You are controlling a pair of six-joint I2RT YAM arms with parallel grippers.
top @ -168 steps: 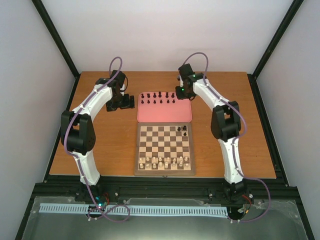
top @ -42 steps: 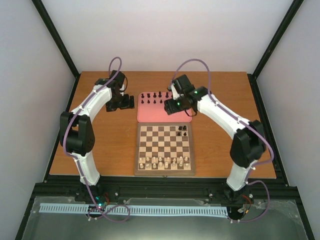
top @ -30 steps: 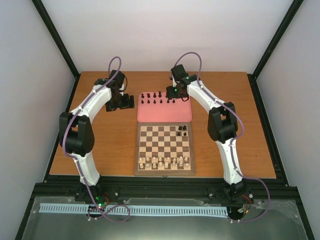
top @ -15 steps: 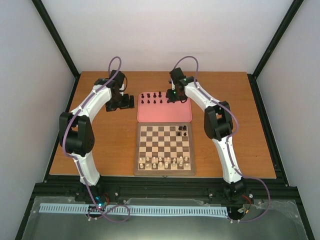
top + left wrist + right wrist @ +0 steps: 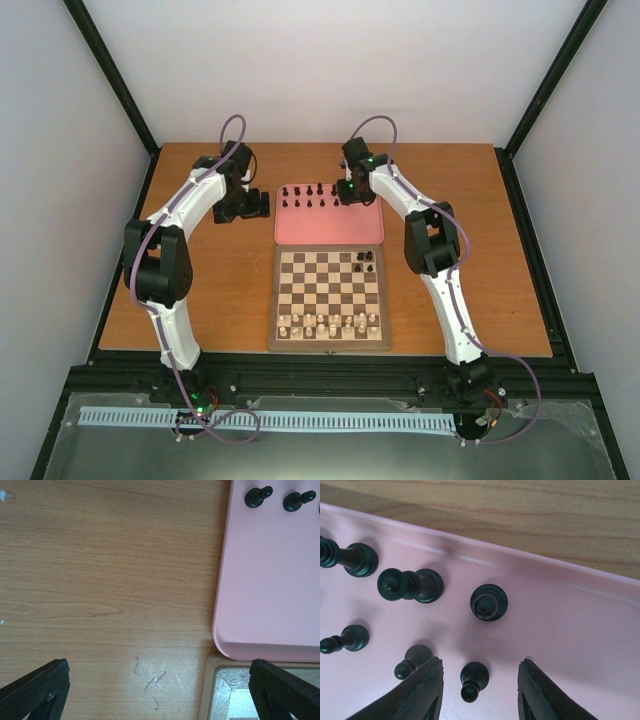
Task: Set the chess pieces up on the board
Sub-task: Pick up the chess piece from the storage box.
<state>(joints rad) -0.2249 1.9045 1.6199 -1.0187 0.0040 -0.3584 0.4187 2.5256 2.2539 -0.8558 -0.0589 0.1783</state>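
Several black chess pieces stand in two rows at the far end of the pink tray. Four black pieces stand on the far right of the board. My right gripper is open over the tray's far right. In the right wrist view a black pawn stands between its fingers, apart from both, with a taller piece just beyond. My left gripper is open and empty over the table, left of the tray.
Cream pieces fill the board's near rows. More black pieces stand left of the right gripper. The board's corner shows in the left wrist view below the tray. Bare wooden table lies on both sides.
My right arm came down over the tray, then swung back to its far right end, closing on the black pieces there. The left arm has barely moved.
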